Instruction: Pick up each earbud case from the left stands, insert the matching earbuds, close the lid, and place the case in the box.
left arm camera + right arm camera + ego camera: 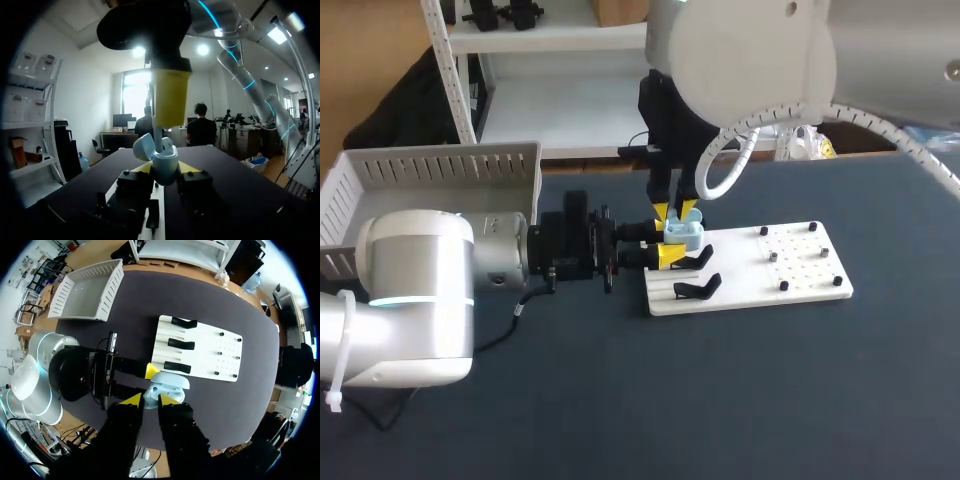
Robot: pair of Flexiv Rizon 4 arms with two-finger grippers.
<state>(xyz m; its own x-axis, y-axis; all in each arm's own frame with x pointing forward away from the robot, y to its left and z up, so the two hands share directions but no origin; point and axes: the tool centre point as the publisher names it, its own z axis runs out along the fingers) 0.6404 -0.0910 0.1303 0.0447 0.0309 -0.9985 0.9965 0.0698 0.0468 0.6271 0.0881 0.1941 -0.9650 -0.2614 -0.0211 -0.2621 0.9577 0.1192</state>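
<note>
Head view: your left gripper (667, 243) clamps the blue case (686, 236) over the white board (790, 285), with your right gripper (675, 213) directly above. Left wrist view: the lid (144, 146) stands open. Right wrist view: your right gripper grips something at the case.

Partly seen — case, board, box

The right gripper (676, 212) and left gripper (668, 243) cover much of the earbud case (688, 238); its inside is out of sight; what the right gripper grips cannot be told; the dark bits (784, 286) on the white board (740, 280) are too small to name; the box (440, 170) at the worktop's far left corner is cut off — the left arm (420, 290) hides its near wall.
</note>
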